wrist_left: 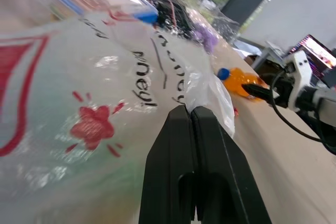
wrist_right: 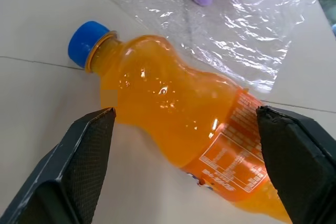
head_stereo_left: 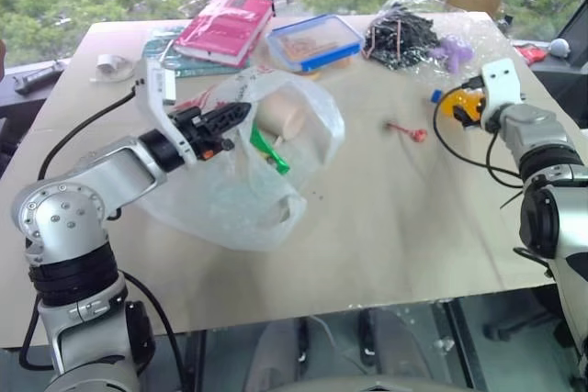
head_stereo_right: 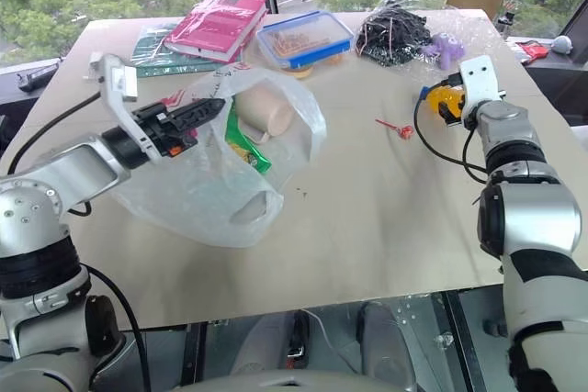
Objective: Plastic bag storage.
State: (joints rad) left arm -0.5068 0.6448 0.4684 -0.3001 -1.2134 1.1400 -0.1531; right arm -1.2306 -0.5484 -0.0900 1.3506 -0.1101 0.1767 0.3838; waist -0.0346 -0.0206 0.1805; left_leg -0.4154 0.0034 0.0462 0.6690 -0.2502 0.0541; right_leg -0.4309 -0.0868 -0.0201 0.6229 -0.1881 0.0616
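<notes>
Lying crumpled on the left half of the table (head_stereo_left: 386, 254), the plastic bag (head_stereo_left: 234, 195) spreads from mid-table toward the near edge, its mouth lifted and open toward the right. Through the thin film a beige cup (head_stereo_left: 280, 118) and a green packet (head_stereo_left: 269, 151) can be seen inside, and red print shows on the bag's skin in the left wrist view. The left gripper (head_stereo_left: 241, 114) has its fingers pressed together on the bag's raised upper edge, pinching the film and holding it up off the surface.

Beyond the bag, along the far edge, sit a red book (head_stereo_left: 227, 27) on a greenish booklet, a clear box with a blue lid (head_stereo_left: 315, 41), and a clear crinkly bag of black cables (head_stereo_left: 401, 36) with a purple toy (head_stereo_left: 454, 50) beside it. A small red item (head_stereo_left: 407, 129) lies alone on the bare table, right of the bag.

Toward the right edge, an orange soda bottle (wrist_right: 184, 121) with a blue cap lies on its side. The right gripper (wrist_right: 186, 166) hovers over it, fingers spread wide to either side of the bottle, not touching it.
</notes>
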